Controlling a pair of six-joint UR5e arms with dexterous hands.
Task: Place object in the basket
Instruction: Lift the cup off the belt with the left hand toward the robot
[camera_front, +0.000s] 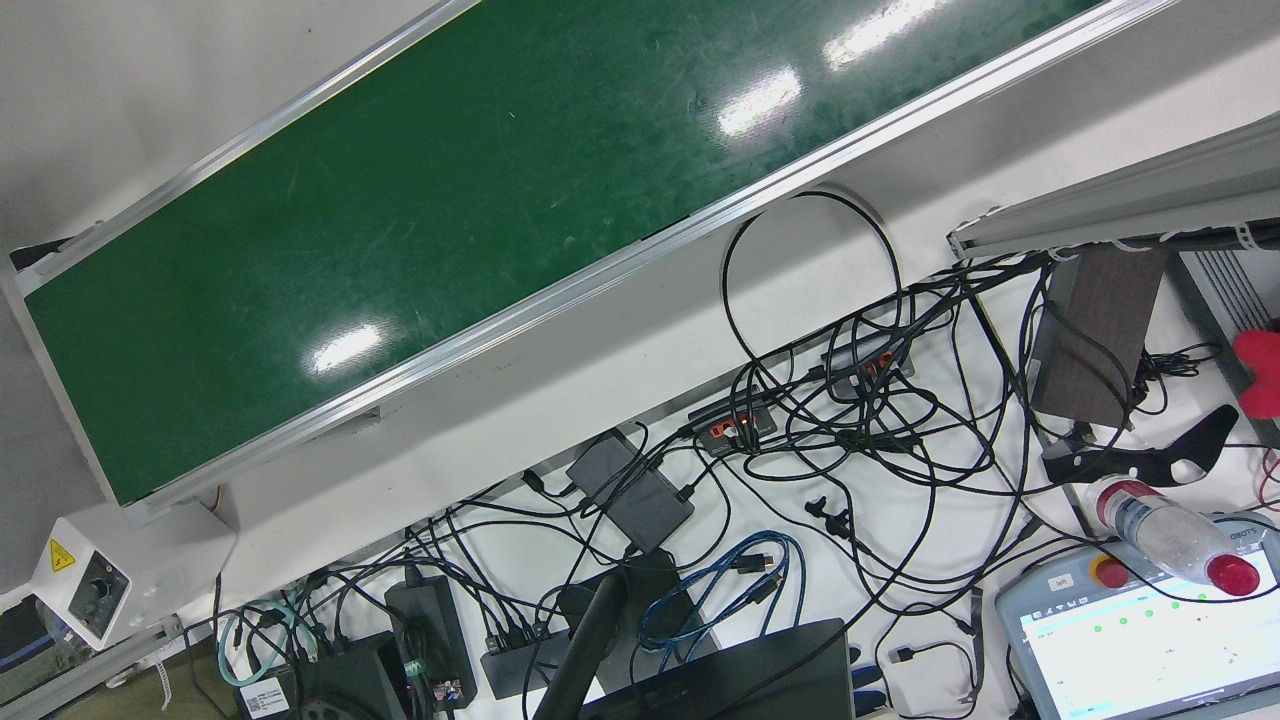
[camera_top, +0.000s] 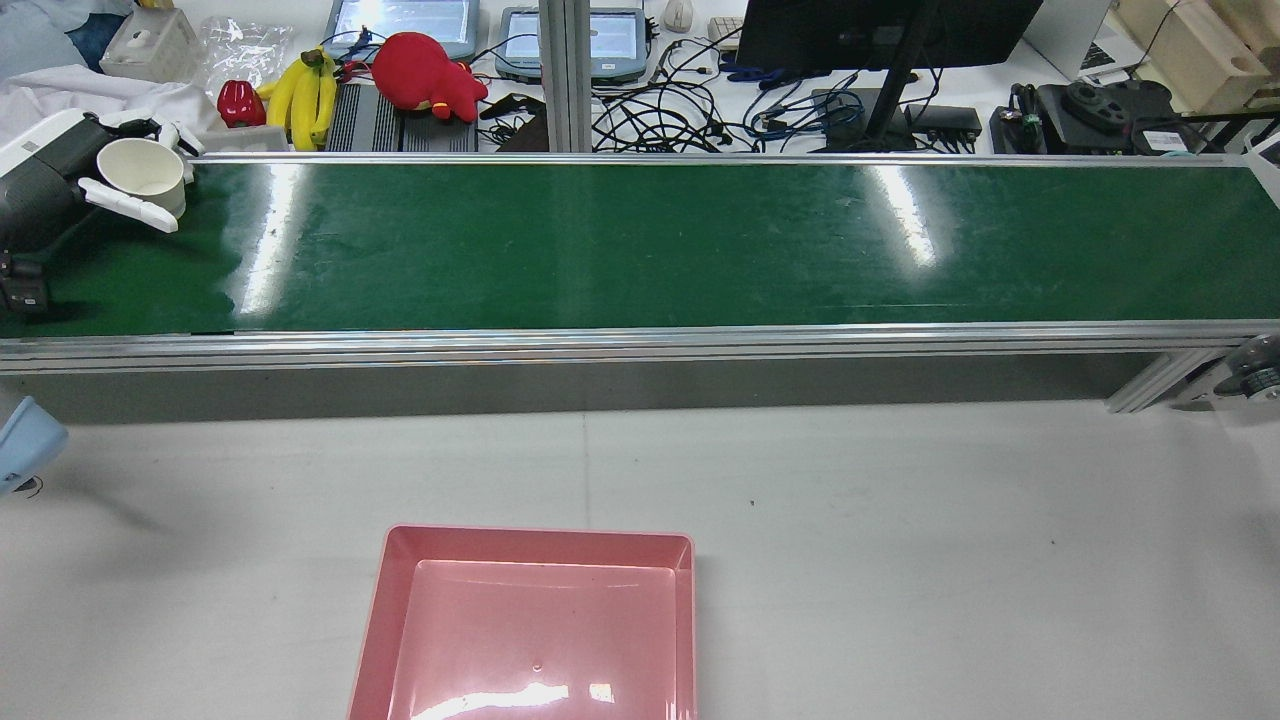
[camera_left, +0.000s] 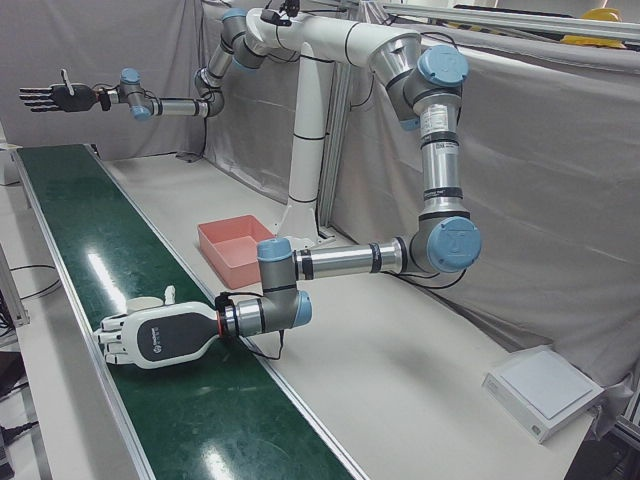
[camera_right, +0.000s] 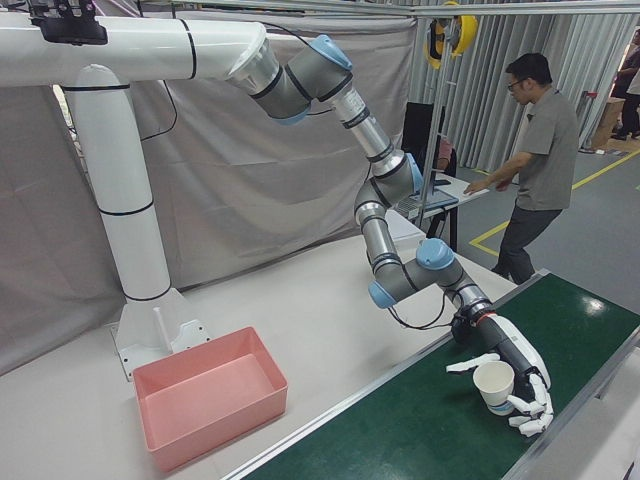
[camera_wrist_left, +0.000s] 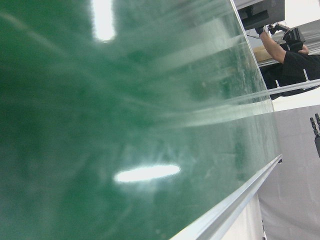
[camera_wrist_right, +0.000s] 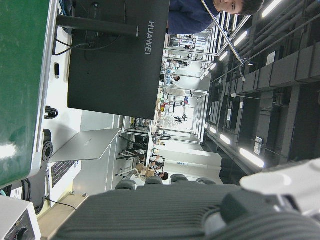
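A white paper cup (camera_top: 140, 175) stands upright at the left end of the green conveyor belt (camera_top: 640, 245). My left hand (camera_top: 60, 180) lies low on the belt with the cup between its thumb and its outstretched fingers. The fingers are apart and not clenched; the right-front view shows the hand (camera_right: 512, 375) and cup (camera_right: 493, 385) the same way. The pink basket (camera_top: 540, 537) sits empty on the grey table in front of the belt. My right hand (camera_left: 45, 97) is black, open and empty, high over the belt's far end.
Bananas (camera_top: 305, 95), a red plush toy (camera_top: 425, 75), a monitor (camera_top: 880, 30) and tangled cables lie behind the belt. A person (camera_right: 540, 150) stands beyond the belt. A flat white box (camera_left: 545, 390) lies on the table.
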